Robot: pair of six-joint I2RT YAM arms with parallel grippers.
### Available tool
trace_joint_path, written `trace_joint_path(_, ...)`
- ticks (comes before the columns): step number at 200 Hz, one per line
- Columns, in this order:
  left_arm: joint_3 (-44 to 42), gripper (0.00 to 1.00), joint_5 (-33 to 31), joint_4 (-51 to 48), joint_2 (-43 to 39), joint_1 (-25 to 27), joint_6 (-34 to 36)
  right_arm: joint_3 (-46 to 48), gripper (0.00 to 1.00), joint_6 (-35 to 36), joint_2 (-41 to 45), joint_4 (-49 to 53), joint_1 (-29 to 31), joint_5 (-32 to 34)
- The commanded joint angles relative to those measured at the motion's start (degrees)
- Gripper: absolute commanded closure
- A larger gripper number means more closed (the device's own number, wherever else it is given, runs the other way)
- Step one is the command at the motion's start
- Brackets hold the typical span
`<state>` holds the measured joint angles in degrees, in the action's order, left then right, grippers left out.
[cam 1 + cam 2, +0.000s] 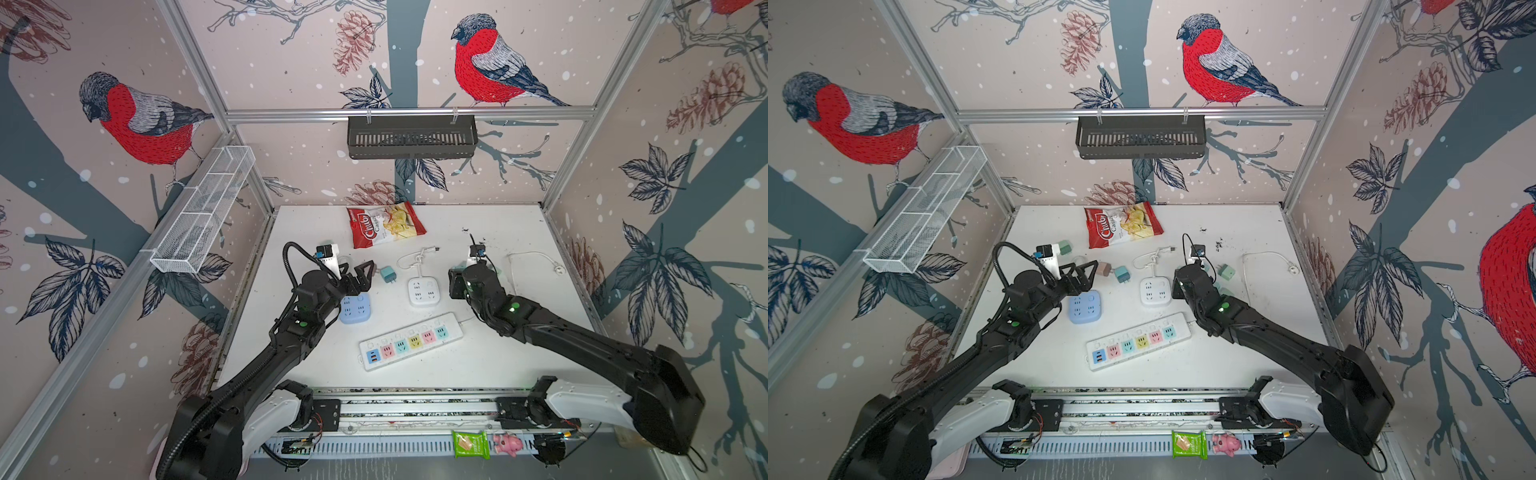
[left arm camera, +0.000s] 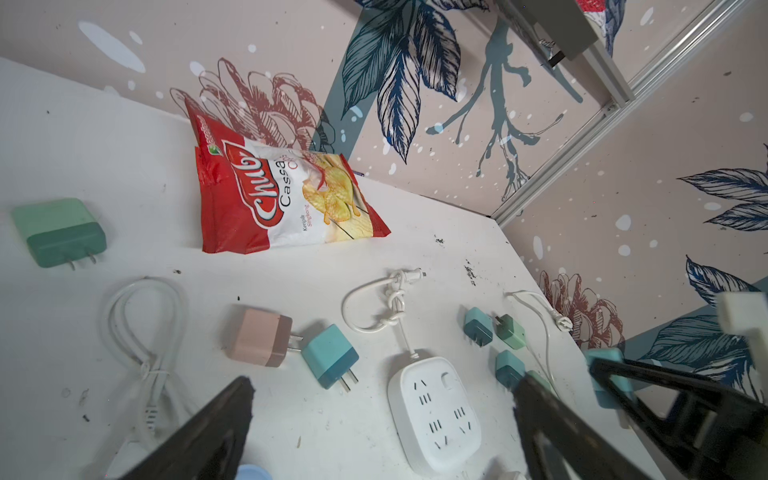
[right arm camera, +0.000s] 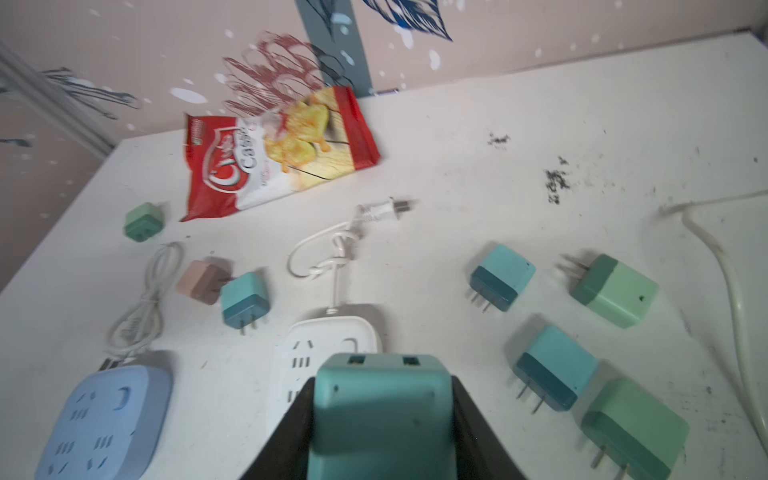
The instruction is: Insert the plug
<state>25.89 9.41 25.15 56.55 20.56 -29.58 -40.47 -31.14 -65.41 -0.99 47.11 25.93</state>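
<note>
- Right wrist view: right end effector (image 3: 381,390) clamped narrow on teal plug (image 3: 380,428), its two ports facing forward.
- White square socket (image 3: 332,340) lies on desk (image 3: 457,166) just ahead of that end effector, partly hidden by the plug.
- Left end effector (image 2: 382,386) spread wide, empty, near blue socket (image 1: 355,309).

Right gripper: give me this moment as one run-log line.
phase: plug grasped, not inserted | right gripper: shut on teal plug | left gripper: open, empty | nearest socket: white square power strip
</note>
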Motion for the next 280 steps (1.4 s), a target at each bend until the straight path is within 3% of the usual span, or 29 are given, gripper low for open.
trace_joint_path(1,-0.37,0.04,4.26,8.21,-1.27,0.56,2.12,3.76,0.9,7.96,5.36,-9.13,4.23,5.87)
trace_joint_path(28,1.33,0.13,6.14,7.82,-1.47,3.6,3.43,11.11,0.93,15.85,12.45,-23.53,8.49,4.99)
trace_joint_path(58,2.98,0.2,7.33,6.84,-2.96,7.22,7.63,21.1,0.92,20.68,18.02,-41.48,8.7,4.4)
trace_joint_path(85,4.67,0.21,13.28,8.66,-2.12,11.12,10.52,24.34,0.95,21.78,22.25,-41.58,8.78,1.47)
trace_joint_path(109,5.69,0.24,13.18,8.22,-0.22,13.07,11.72,24.26,0.96,26.82,25.68,-34.78,8.83,-2.99)
trace_joint_path(146,7.01,0.26,13.94,6.98,0.59,14.29,11.82,20.79,0.98,27.91,26.84,-23.54,8.68,-10.88)
trace_joint_path(173,7.1,0.27,13.8,6.43,-0.04,15.02,12.87,19.86,0.99,34.33,26.33,-21.71,8.6,-14.45)
trace_joint_path(199,6.93,0.29,13.7,6.97,1.19,14.99,13.24,22.37,0.99,42.5,26.35,-29.21,5.46,-13.23)
trace_joint_path(229,8.32,0.33,16.38,7.45,4.96,16.47,13.81,25.18,1.0,40.04,23.39,-38.21,-2.22,-21.49)
trace_joint_path(252,11.5,0.33,16.99,3.97,8.26,19.15,16.4,33.92,1.0,47.32,23.09,-52.76,-0.14,-21.74)
trace_joint_path(280,14.53,0.35,19.89,1.76,11.28,21.43,17.39,37.63,0.99,50.09,24.51,-57.21,2.63,-24.66)
